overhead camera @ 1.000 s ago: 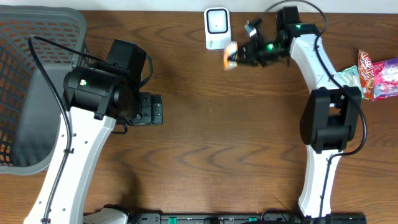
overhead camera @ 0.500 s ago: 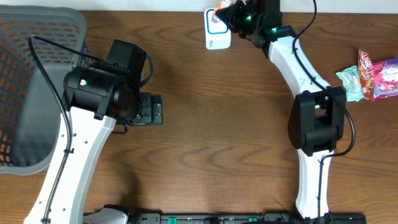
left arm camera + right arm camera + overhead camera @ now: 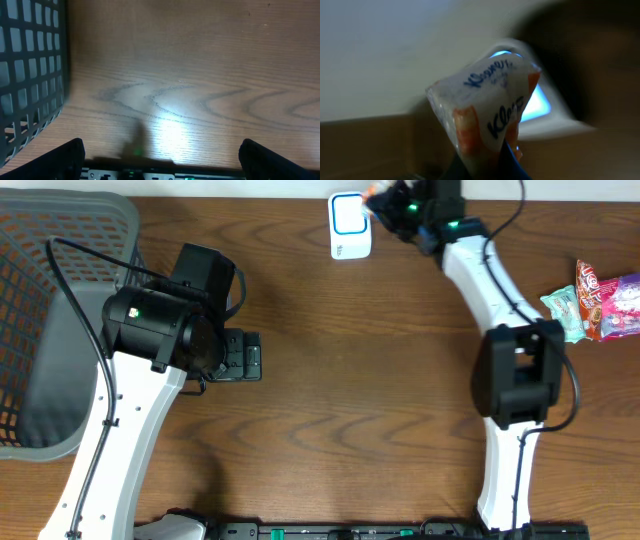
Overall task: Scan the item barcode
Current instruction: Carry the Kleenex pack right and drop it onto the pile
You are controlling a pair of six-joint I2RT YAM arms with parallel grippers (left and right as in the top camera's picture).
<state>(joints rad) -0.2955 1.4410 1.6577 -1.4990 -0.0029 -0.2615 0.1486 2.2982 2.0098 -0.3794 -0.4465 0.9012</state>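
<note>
- The brown wood table (image 3: 350, 380) runs up to a pale wall at its 12 o'clock edge.
- The scanner (image 3: 349, 225) stands at 12 o'clock, hard against that far edge, with its window lit blue.
- Your right gripper (image 3: 395, 202) is pinched on the lower end of the tissue pack (image 3: 485, 107). In the wrist view the pack is upright in front of the lit window.
- From overhead the pack sits just beside the scanner, at its 2 o'clock.
- Your left gripper (image 3: 160, 162) is spread wide and holds nothing. It is high over bare wood toward 9 o'clock, just beside the basket (image 3: 60, 330).
- Step in hand, as I judge it: carrying the pack away from the scanner.
- No barcode shows on the face in view, and the wrist picture is blurred.
- The next move likely calls for carrying the pack to the snack packets, then letting it go.
- Edge risk: there is little room behind the scanner, so any push toward 12 o'clock meets the wall.
- Open room lies toward 6 o'clock of the scanner, between the two arms.
- Snack packets (image 3: 600, 300) lie at 3 o'clock, well apart from the scanner.
</note>
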